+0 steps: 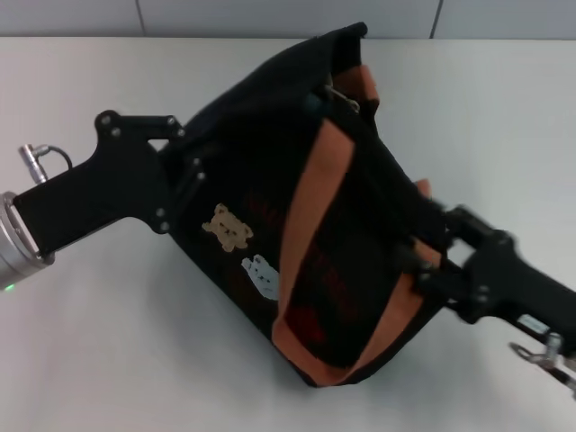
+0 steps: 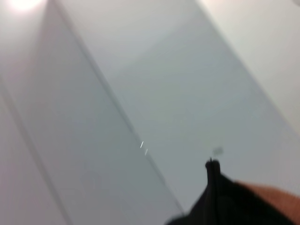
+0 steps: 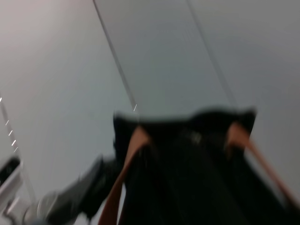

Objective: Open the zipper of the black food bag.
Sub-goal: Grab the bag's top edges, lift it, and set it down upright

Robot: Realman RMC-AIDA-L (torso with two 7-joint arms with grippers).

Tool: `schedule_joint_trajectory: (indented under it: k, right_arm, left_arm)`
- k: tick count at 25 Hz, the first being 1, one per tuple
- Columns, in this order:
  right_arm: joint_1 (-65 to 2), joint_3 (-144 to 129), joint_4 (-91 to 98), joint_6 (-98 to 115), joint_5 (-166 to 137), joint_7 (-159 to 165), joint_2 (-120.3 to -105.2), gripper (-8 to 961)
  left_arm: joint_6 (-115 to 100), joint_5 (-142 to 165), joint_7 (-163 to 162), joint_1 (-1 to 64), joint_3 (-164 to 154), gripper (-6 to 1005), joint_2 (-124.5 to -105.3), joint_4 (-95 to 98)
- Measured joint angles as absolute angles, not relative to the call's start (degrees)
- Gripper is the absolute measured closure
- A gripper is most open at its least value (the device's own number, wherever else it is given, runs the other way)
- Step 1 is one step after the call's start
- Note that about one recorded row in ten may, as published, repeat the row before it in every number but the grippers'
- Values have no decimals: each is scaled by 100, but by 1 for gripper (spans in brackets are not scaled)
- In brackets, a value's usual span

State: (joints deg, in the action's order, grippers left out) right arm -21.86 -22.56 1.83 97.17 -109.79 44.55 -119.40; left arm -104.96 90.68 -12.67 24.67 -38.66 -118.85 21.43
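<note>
The black food bag (image 1: 333, 243) lies tilted on the white table, with its brown-orange handles and bear patches facing up. Along its far top edge runs the zipper, whose small silver pull tab (image 1: 343, 97) sticks up. My left gripper (image 1: 189, 171) presses into the bag's left side and seems shut on the fabric there. At the bag's right side my right gripper (image 1: 421, 261) is clamped on the edge by an orange handle. The right wrist view looks along the bag (image 3: 187, 173) toward the left gripper (image 3: 86, 190). A corner of the bag (image 2: 225, 201) appears in the left wrist view.
The white table (image 1: 108, 360) stretches around the bag. A grey panelled wall (image 1: 270, 13) stands behind the table's far edge.
</note>
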Motion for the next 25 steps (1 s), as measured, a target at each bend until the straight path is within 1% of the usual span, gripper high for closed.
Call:
schedule_joint_trajectory:
  k: [2,3,7,8,12,14,16,17,18,19,20,21,22,23,25]
  right_arm:
    - [-2480,-2447,146,9363,-11180,4664,-11949,121]
    - [-2480,-2447,146,9363,-11180,4664,-11949,121]
    - [-2919,-2607,-46,8844,-11248,4659,-11964,121]
    - [-2919,-2607,-46,8844,-11248,4659,-11964,121]
    - [-3280,-2624,-270,8461,-11314,4357,-11984,121]
    - [-3284,-2617,-317,8474,-11315,4166,-11984,121]
    - [-3144,-2579,-364,8625,-11304,3735,-11973,121]
    - [-2788,-2456,-308,8911,-11225,3476,-11961,121]
    - [-2788,-2456,-308,8911,-11225,3476,-11961,121]
    - [-2311,-2138,-175,9342,-11139,3305,-11949,121]
    - [-2311,-2138,-175,9342,-11139,3305,-11949,121]
    - [-2105,-1956,-115,9554,-11108,3241,-11947,121]
    - [-1622,-1426,-53,10072,-11081,2999,-11948,121]
    - [-1622,-1426,-53,10072,-11081,2999,-11948,121]
    - [-1329,-1014,-70,10415,-11079,2806,-11954,121]
  left_arm:
    - [-10781,9074,-859,2593,-3907,911,-11893,2145]
    - [-10781,9074,-859,2593,-3907,911,-11893,2145]
    - [-10917,9060,-506,2707,-4107,911,-11899,2109]
    - [-10918,9052,-310,2717,-4205,911,-11907,2081]
    - [-10933,9054,69,2813,-4370,911,-11916,1920]
    - [-10928,9052,196,2822,-4424,911,-11917,1864]
    - [-10902,9045,404,2831,-4496,911,-11918,1768]
    - [-10881,9056,558,2830,-4524,911,-11919,1723]
    - [-10881,9056,558,2830,-4524,912,-11919,1723]
    - [-10876,9066,620,2825,-4542,912,-11920,1715]
    - [-10870,9070,680,2820,-4559,912,-11920,1690]
    - [-10867,9069,726,2815,-4568,912,-11920,1667]
    - [-10864,9064,779,2804,-4571,912,-11919,1639]
    - [-10864,9064,779,2804,-4571,912,-11919,1639]
    - [-10858,9060,837,2791,-4570,912,-11918,1617]
